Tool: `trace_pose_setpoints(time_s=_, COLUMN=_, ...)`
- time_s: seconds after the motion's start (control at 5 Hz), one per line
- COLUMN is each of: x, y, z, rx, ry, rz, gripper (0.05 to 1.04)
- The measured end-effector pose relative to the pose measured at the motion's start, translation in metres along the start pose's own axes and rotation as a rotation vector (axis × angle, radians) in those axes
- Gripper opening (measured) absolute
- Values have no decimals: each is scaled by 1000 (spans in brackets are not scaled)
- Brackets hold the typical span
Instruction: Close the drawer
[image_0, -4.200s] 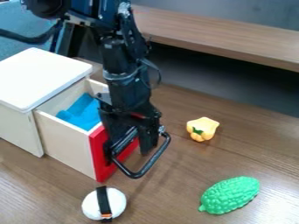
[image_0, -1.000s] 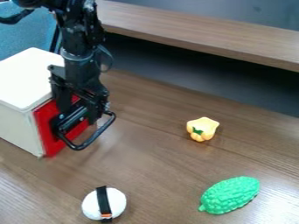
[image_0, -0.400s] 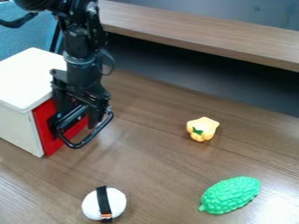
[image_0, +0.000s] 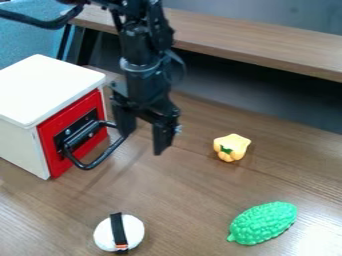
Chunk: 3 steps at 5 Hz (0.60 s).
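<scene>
The gripper (image_0: 143, 142) hangs to the right of the drawer front, above the table, its two fingers (image_0: 162, 139) spread apart with nothing between them. At the left stands the white box, and its red drawer front (image_0: 53, 131) sits flush against the box's edge. A black loop handle (image_0: 100, 159) sticks out from that front, its far end close to the gripper's left finger; whether they touch I cannot tell.
A yellow toy pepper (image_0: 232, 147) lies right of the gripper. Nearer the camera are a green bumpy toy (image_0: 263, 223) and a white ball with a black band (image_0: 129, 231). A raised wooden ledge (image_0: 247, 37) runs along the back.
Over these frames the drawer has slid left into the box, hiding the blue thing inside. Since the latest earlier frame, the gripper has moved right, away from the red front.
</scene>
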<state>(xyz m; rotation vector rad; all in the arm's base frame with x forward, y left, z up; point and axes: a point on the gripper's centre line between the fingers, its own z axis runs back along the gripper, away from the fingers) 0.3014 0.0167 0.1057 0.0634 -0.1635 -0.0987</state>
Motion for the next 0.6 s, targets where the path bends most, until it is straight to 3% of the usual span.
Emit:
trace_pose_setpoints(time_s=0.4, x=11, y=-60, z=48, rx=-116, ry=12, rz=-161, gripper=999)
trace_pose_setpoints(time_s=0.6, x=6, y=-59, z=65, rx=-115, ry=-1, rz=-172, gripper=998)
